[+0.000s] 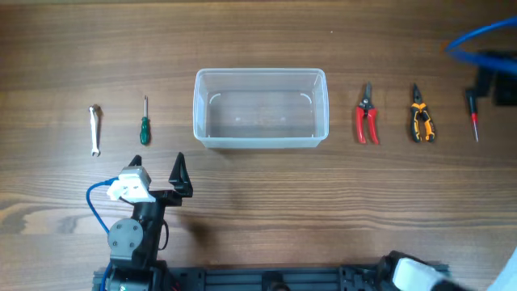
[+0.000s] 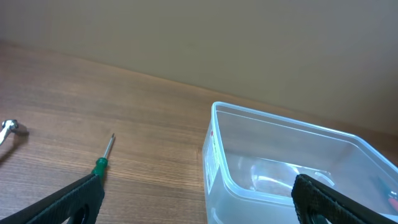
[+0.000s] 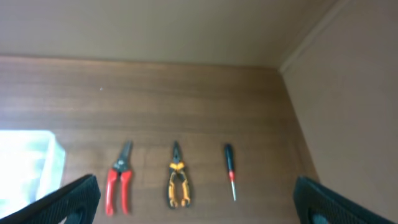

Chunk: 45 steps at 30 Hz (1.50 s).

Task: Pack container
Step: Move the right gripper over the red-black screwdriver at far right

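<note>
The left arm (image 1: 129,238) stands at the table's near edge, nearer than the container (image 1: 260,142) and to its left. Its wrist reaches toward the far side. The left gripper (image 1: 157,171) sits just off the container's near-left corner, not touching it. Its black fingers (image 1: 180,173) are spread wide with nothing between them.

Of the right arm (image 1: 412,275), a white part shows at the near edge, nearer than the container and to its right. In the right wrist view the right gripper (image 3: 199,199) is raised above the table, right of the container. Its fingers (image 3: 71,199) are wide apart and empty.
</note>
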Each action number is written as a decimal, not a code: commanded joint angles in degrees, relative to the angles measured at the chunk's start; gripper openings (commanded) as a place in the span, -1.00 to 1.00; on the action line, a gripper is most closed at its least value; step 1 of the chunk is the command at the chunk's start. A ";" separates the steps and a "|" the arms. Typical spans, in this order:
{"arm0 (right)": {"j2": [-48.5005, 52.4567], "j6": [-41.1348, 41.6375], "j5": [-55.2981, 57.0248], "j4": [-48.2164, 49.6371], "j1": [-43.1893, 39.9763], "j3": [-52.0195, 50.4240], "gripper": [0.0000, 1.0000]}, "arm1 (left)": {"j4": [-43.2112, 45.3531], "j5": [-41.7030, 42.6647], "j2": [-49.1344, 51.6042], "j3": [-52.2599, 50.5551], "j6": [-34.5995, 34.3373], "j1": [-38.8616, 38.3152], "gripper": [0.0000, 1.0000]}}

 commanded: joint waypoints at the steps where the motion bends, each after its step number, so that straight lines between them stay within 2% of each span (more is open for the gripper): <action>1: 7.32 -5.40 -17.40 -1.25 -12.00 5.18 1.00 | 0.17 0.68 -0.42 -0.28 0.52 0.31 1.00; 3: 11.19 -5.90 -22.23 -1.75 -17.09 5.20 1.00 | 0.17 0.68 -0.42 -0.28 0.52 0.31 1.00; 6: 18.56 -8.59 -21.88 -6.51 -21.33 5.20 0.99 | 0.17 0.68 -0.42 -0.28 0.52 0.31 0.99; 9: 24.65 -8.85 -20.52 -11.43 -22.38 5.20 0.99 | 0.17 0.68 -0.42 -0.28 0.52 0.31 0.99; 13: 28.59 -6.32 -16.33 -13.27 -22.38 5.18 0.99 | 0.17 0.68 -0.42 -0.28 0.52 0.31 1.00; 16: 28.70 -2.12 -8.13 -11.96 -22.38 5.20 1.00 | 0.17 0.68 -0.42 -0.28 0.52 0.31 1.00; 21: 28.72 0.92 -9.05 -9.77 -22.38 5.11 1.00 | 0.17 0.68 -0.42 -0.28 0.52 0.31 1.00; 23: 28.72 -2.34 -13.00 -8.59 -22.29 5.09 1.00 | 0.17 0.68 -0.42 -0.28 0.52 0.31 1.00; 26: 28.74 -11.72 -18.03 -6.12 -21.92 5.09 1.00 | 0.17 0.68 -0.42 -0.28 0.52 0.31 0.99; 35: 33.46 -11.56 -14.08 5.70 -21.53 5.92 0.99 | 0.17 0.68 -0.42 -0.28 0.52 0.31 1.00; 38: 39.58 -8.24 -9.99 6.36 -20.57 10.69 0.99 | 0.17 0.68 -0.42 -0.28 0.52 0.31 1.00; 45: 51.21 -8.33 -9.60 3.13 -17.40 26.12 0.99 | 0.17 0.68 -0.42 -0.28 0.52 0.31 0.99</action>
